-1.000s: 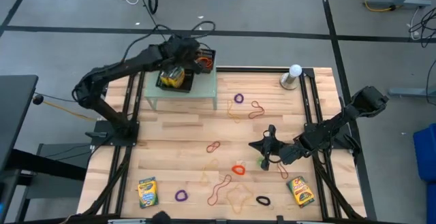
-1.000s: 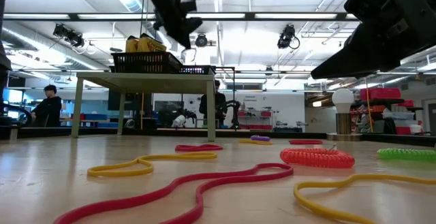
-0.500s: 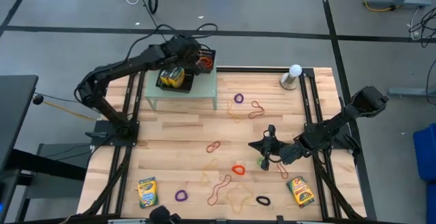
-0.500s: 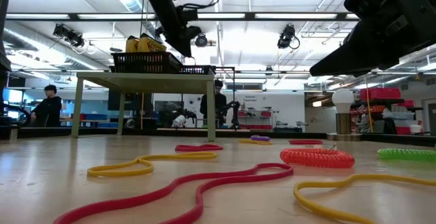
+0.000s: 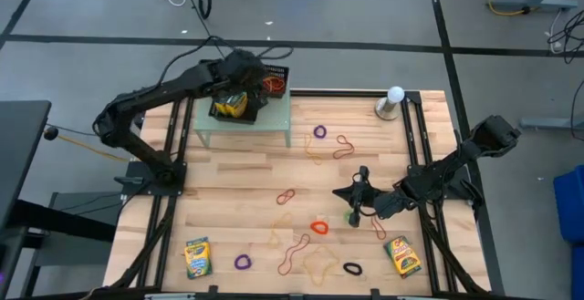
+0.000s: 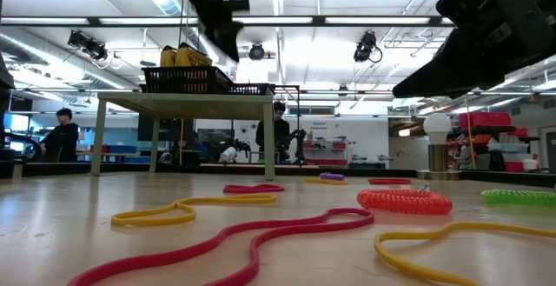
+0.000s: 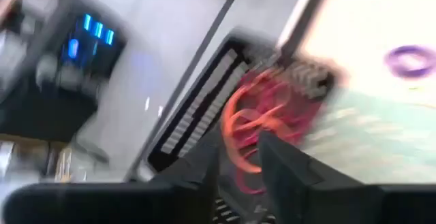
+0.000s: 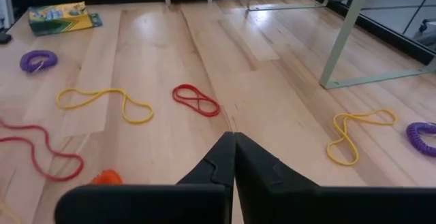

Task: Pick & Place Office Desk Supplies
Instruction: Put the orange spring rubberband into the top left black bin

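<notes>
While the left gripper (image 5: 258,79) is hovering, fingers parted and empty, over the black mesh trays (image 5: 245,94) at 11 o'clock, presumably for depositing, two yellow-and-green crayon boxes (image 5: 197,256) are lying at 7 and 5 o'clock. At table level, thin coloured rubber-band loops (image 6: 243,240) are lying scattered. Left wrist: red loops (image 7: 262,125) are filling one tray. Right wrist: the right gripper (image 8: 234,157) is waiting, clenched empty, at 4 o'clock.

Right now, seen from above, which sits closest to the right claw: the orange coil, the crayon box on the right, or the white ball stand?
1. Orange coil, just left of the right claw.
2. Right crayon box, toward the near edge.
3. White ball stand, far corner.
</notes>
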